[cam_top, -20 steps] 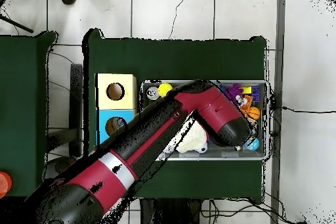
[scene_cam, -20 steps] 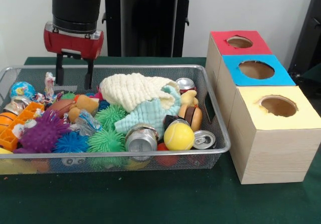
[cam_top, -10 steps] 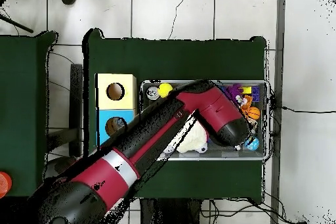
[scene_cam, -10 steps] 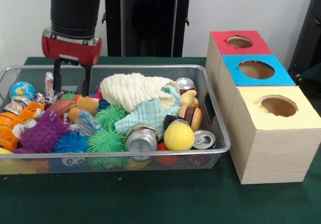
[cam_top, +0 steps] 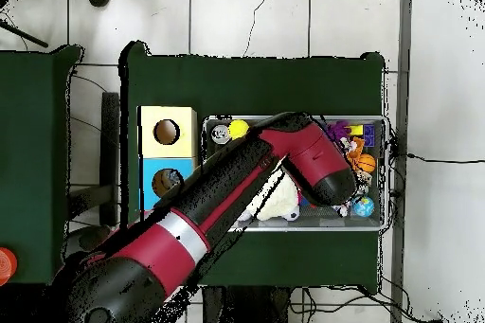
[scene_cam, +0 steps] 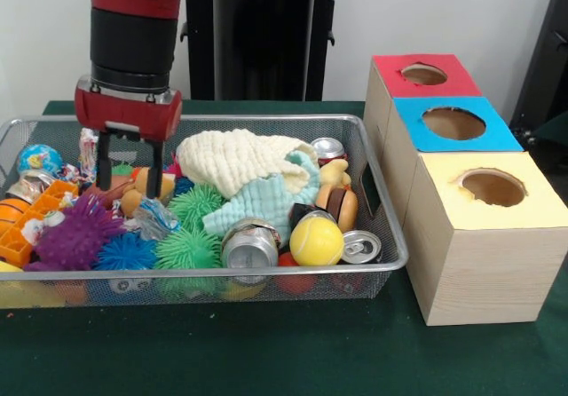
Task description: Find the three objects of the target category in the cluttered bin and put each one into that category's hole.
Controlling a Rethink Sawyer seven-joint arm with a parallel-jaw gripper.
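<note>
The bin [scene_cam: 382,236] is a wire-mesh tray on the green worktop [scene_cam: 266,352], crammed with toys, cans and cloths. Which category is the target cannot be told. Three cans show: a crushed can [scene_cam: 249,245] at the front middle, a can top [scene_cam: 361,247] in the front right corner, and a red can [scene_cam: 328,150] at the back right. A yellow ball [scene_cam: 316,240] lies between the two front cans, touching a burger toy [scene_cam: 341,207] behind it. A cream cloth [scene_cam: 232,158] is heaped in the middle over a mint cloth [scene_cam: 266,202]. Spiky balls fill the left front: a purple one [scene_cam: 74,233], a blue one [scene_cam: 126,252] and green ones [scene_cam: 188,248].

The hand [scene_cam: 130,167] reaches down into the back left part of the bin, its two black fingers [scene_cam: 103,162] spread apart with nothing between them, their tips just above a brown toy [scene_cam: 146,186]. A globe ball [scene_cam: 39,159] sits at the far left, an orange crate [scene_cam: 25,227] in front of it.

To the right of the bin, three wooden boxes stand in a row, each with a round hole on top: a yellow box [scene_cam: 488,236] nearest, a blue box [scene_cam: 453,122] behind it, a red box [scene_cam: 424,75] farthest. In the overhead view the arm [cam_top: 237,196] crosses the bin [cam_top: 379,120] diagonally, hiding much of it.
</note>
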